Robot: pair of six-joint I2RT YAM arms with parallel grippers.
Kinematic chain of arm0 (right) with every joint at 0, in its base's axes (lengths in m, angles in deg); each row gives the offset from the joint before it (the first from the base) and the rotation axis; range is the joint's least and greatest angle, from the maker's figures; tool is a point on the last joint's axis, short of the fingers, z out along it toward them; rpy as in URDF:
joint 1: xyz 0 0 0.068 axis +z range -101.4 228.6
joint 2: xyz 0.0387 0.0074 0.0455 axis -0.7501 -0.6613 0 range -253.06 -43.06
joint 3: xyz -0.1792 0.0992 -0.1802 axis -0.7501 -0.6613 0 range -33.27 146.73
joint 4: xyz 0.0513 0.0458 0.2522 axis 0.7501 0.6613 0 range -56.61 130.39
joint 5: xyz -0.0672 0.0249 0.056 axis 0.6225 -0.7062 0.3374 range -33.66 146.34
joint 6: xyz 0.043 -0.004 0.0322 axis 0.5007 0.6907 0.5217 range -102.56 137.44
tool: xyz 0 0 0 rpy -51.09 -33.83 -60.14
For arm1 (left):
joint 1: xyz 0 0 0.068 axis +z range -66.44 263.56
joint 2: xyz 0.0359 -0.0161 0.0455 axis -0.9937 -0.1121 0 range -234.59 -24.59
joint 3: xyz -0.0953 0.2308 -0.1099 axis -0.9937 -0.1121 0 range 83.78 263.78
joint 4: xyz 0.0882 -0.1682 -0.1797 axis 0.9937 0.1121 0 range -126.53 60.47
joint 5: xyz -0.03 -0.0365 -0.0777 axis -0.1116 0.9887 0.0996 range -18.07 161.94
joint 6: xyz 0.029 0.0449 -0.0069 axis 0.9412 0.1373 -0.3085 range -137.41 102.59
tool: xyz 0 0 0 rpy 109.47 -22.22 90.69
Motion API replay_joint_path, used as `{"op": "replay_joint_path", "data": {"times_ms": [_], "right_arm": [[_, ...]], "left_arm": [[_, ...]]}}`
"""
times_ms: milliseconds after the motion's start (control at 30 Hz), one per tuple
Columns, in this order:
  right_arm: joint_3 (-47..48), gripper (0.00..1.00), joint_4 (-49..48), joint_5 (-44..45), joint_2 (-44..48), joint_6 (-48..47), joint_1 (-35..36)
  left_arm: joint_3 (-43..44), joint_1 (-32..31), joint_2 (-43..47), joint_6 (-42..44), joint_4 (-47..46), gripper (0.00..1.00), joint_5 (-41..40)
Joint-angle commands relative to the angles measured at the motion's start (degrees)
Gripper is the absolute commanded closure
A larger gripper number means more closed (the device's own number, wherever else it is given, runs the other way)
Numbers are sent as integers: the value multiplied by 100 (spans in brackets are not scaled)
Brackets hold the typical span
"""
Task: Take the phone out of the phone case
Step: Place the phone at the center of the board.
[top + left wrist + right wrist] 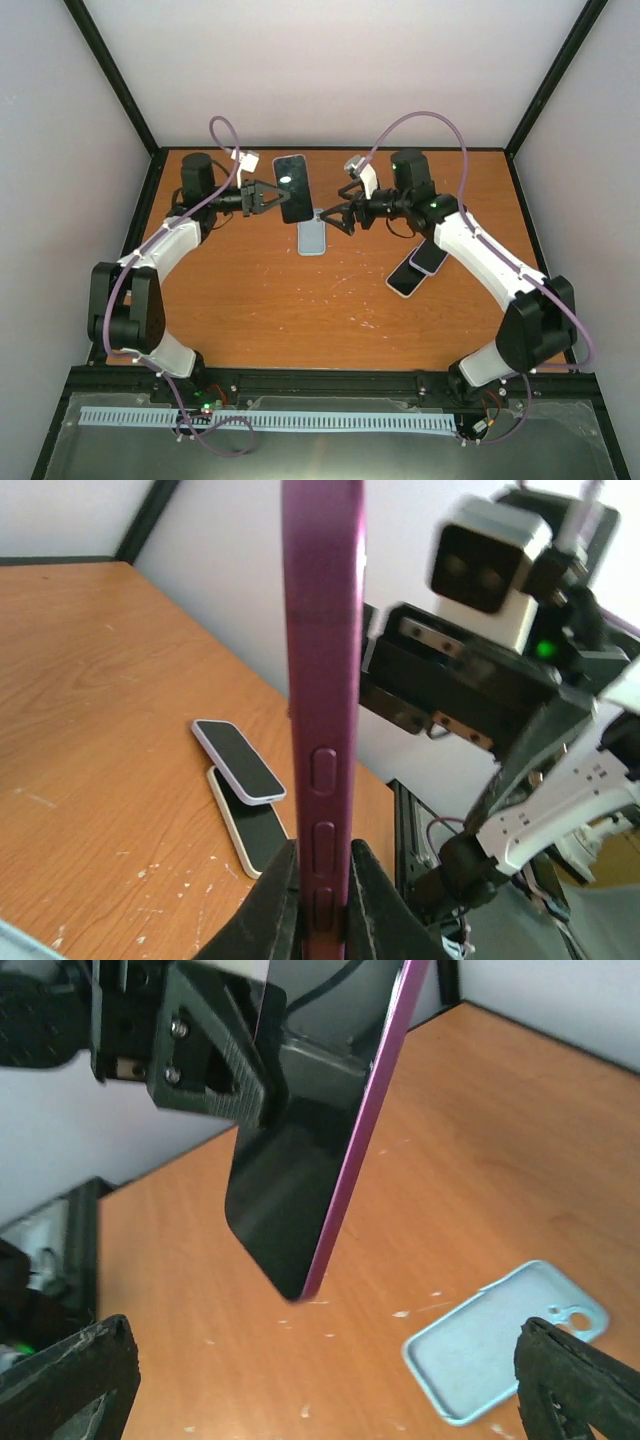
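Magenta rims the phone (291, 186), which your left gripper (266, 196) clamps by one long side and holds clear of the table (250, 300). In the left wrist view the fingers (276, 910) press on both faces, close to the side buttons. The phone case (312, 237), pale blue and empty, lies flat on the table just beneath the raised phone, apart from it.

Your right gripper (336, 217) hangs with its jaws spread wide and nothing between them. It is just beside the case's right edge and faces the phone at close range, with its wrist off to the right of the screen.

Off to the right, a lilac-cased phone (430, 258) lies overlapping a cream-edged phone (404, 281). Both rest beside the right forearm, well apart from the case.
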Motion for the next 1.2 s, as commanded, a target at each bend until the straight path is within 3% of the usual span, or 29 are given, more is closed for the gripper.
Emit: {"op": "replay_joint_path", "data": {"times_ms": [0, 133, 333, 467, 633, 967, 1167], "right_arm": [[310, 0, -63, -2062, -470, 1299, -471], [349, 10, -391, -2529, -736, 1795, -695], [253, 24, -929, -2462, -883, 2331, -711], [242, 42, -1327, -2444, -1049, 2687, -703], [207, 49, -1732, -2312, -1196, 2997, -703], [78, 80, -2514, -2729, -1409, 3682, -690], [89, 92, -2703, -2792, -1536, 3973, -681]], "left_arm": [[366, -345, -200, 315, -640, 99, 260], [456, -496, -419, -33, -1074, 99, 215], [678, -671, -703, -319, -1404, 99, 256], [769, -705, -886, -558, -1620, 99, 317], [825, -746, -1052, -875, -1906, 99, 386], [918, -793, -1280, -1095, -1917, 95, 304], [1054, -793, -1379, -1055, -1778, 95, 350]]}}
